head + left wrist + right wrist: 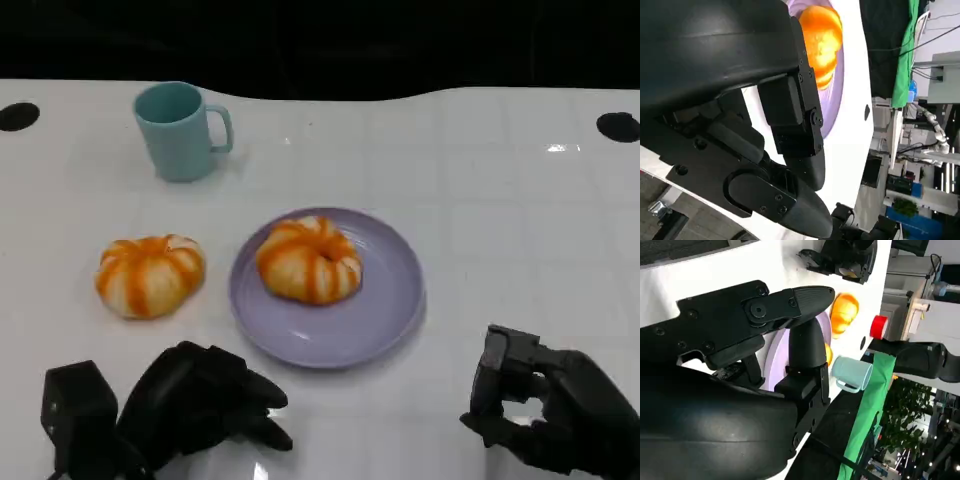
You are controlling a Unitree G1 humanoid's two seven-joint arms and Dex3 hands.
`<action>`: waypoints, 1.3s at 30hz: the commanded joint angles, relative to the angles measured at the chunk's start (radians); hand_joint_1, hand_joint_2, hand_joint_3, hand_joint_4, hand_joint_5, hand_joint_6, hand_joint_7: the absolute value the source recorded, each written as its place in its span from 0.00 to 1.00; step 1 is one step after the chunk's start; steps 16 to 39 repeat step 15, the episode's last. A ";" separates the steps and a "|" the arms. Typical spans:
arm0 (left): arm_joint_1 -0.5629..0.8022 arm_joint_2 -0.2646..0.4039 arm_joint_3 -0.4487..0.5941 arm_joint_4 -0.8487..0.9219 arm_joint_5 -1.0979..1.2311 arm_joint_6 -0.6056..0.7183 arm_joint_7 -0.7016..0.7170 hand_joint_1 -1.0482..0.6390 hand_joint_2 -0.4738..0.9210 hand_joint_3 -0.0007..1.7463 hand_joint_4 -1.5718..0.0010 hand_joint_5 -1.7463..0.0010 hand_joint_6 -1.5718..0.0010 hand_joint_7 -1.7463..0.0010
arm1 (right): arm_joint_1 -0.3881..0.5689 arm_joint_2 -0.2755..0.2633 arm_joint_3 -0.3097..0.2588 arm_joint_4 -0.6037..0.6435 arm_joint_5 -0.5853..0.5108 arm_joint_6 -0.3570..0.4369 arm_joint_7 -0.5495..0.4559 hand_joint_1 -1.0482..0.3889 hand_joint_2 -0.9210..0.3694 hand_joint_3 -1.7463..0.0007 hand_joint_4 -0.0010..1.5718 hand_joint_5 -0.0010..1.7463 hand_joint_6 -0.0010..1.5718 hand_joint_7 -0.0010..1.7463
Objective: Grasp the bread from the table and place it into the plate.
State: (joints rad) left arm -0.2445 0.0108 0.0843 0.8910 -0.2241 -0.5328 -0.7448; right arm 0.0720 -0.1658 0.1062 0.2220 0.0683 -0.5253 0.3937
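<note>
One round orange-striped bread bun [150, 275] sits on the white glossy counter [500, 230] at the left middle of the head frame, just beside the left rim of the round lilac plate [385, 310] but apart from it. A second bun of the same kind [309, 259] already lies in the plate, toward its upper left. A light teal mug [180, 131] stands upright at the upper left, well apart from both.

The left robot hand [205, 400] hovers at the lower left, below the loose bun, fingers loosely spread and holding nothing. The right robot hand [550, 410] sits at the lower right with nothing in it, fingers closed.

Likely risks: the bun looks soft, so a hard squeeze could dent it; a low approach could push it along the slick counter into the plate rim; and setting it down could crowd the bun already there.

In the left wrist view the hand's own shell hides the loose bun
</note>
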 commanded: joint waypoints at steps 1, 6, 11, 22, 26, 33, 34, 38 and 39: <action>-0.008 0.023 0.009 0.012 -0.001 -0.012 -0.004 0.00 0.91 0.00 0.00 0.89 0.01 1.00 | -0.011 -0.004 -0.008 0.018 0.001 -0.021 0.002 0.43 0.00 0.92 0.49 1.00 0.37 1.00; -0.013 0.024 0.013 0.021 -0.007 -0.006 -0.011 0.00 0.90 0.00 0.00 0.89 0.01 1.00 | -0.018 0.000 -0.006 0.037 0.007 -0.031 0.008 0.43 0.00 0.92 0.49 1.00 0.37 1.00; -0.016 0.026 0.015 0.025 -0.001 -0.008 -0.006 0.00 0.90 0.00 0.00 0.88 0.01 1.00 | -0.022 0.003 -0.005 0.043 0.005 -0.034 0.007 0.43 0.00 0.92 0.48 1.00 0.37 1.00; -0.018 0.024 0.020 0.030 -0.006 -0.004 -0.013 0.00 0.90 0.00 0.00 0.88 0.01 1.00 | -0.023 0.010 -0.007 0.044 0.016 -0.038 0.010 0.44 0.00 0.92 0.48 1.00 0.37 1.00; -0.018 0.024 0.020 0.030 -0.006 -0.004 -0.013 0.00 0.90 0.00 0.00 0.88 0.01 1.00 | -0.023 0.010 -0.007 0.044 0.016 -0.038 0.010 0.44 0.00 0.92 0.48 1.00 0.37 1.00; -0.018 0.024 0.020 0.030 -0.006 -0.004 -0.013 0.00 0.90 0.00 0.00 0.88 0.01 1.00 | -0.023 0.010 -0.007 0.044 0.016 -0.038 0.010 0.44 0.00 0.92 0.48 1.00 0.37 1.00; -0.018 0.024 0.020 0.030 -0.006 -0.004 -0.013 0.00 0.90 0.00 0.00 0.88 0.01 1.00 | -0.023 0.010 -0.007 0.044 0.016 -0.038 0.010 0.44 0.00 0.92 0.48 1.00 0.37 1.00; -0.018 0.024 0.020 0.030 -0.006 -0.004 -0.013 0.00 0.90 0.00 0.00 0.88 0.01 1.00 | -0.023 0.010 -0.007 0.044 0.016 -0.038 0.010 0.44 0.00 0.92 0.48 1.00 0.37 1.00; -0.018 0.024 0.020 0.030 -0.006 -0.004 -0.013 0.00 0.90 0.00 0.00 0.88 0.01 1.00 | -0.023 0.010 -0.007 0.044 0.016 -0.038 0.010 0.44 0.00 0.92 0.48 1.00 0.37 1.00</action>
